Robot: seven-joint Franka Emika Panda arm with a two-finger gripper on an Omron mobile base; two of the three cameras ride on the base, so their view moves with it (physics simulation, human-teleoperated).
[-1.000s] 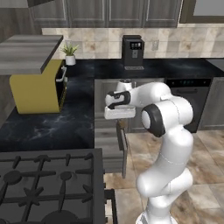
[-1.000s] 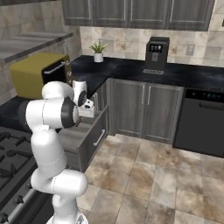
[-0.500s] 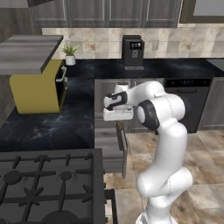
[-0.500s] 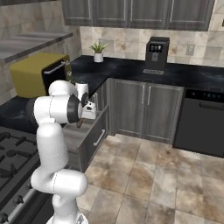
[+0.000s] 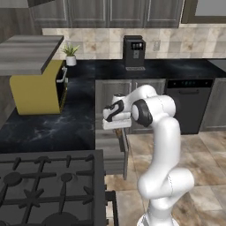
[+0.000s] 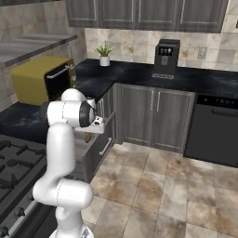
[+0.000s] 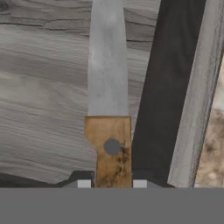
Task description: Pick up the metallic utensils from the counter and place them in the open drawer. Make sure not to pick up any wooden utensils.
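The robot's two-finger gripper point(image 7: 109, 183) pinches the brown wooden handle of a silver-bladed knife point(image 7: 107, 87), blade pointing away over the wide grey wood-grain open drawer point(image 7: 39, 87). Beyond the arm, the glossy black stone counter point(image 5: 53, 128) runs left toward a yellow microwave point(image 5: 37, 90).

Grey cabinets point(image 6: 153, 116) line a kitchen floored in beige stone tile point(image 6: 153, 195). At ten o'clock sits a yellow microwave point(image 5: 37, 88); at twelve, a black coffee machine point(image 5: 134, 52) against the tiled backsplash point(image 5: 101, 43).
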